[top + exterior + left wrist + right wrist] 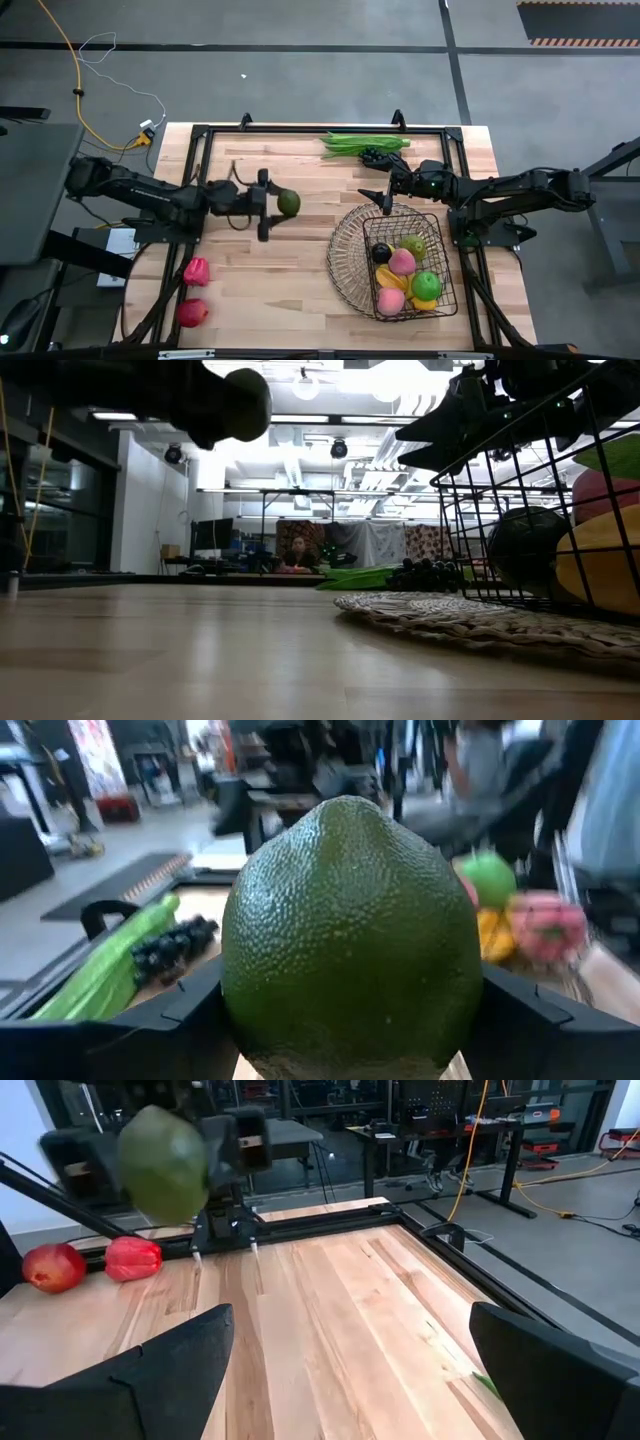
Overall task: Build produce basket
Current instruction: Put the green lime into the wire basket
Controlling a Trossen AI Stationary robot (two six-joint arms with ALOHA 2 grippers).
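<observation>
My left gripper [274, 205] is over the middle of the table, shut on a green avocado [289, 203], which fills the left wrist view [350, 930] and shows in the right wrist view [165, 1160]. The wire basket [340, 250] stands at the near right and holds several pieces of produce: green apples, pink peaches, a banana. My right gripper [376, 200] hangs open just beyond the basket's far rim, with nothing between its fingers [180, 1360]. A red pepper [197, 270] and a red apple [192, 312] lie on the table near its left front corner. My left gripper pinches the avocado's two opposite sides [235, 1000] between its two fingers [190, 1010]. The fingers come level from the table's left. The avocado is lifted clear of the table, sticking out past the fingers toward the basket.
Long green stalks [365, 143] and dark grapes [378, 155] lie at the table's far edge, close to my right gripper. A dark frame [200, 140] runs around the tabletop. Bare wood lies between the avocado and the basket.
</observation>
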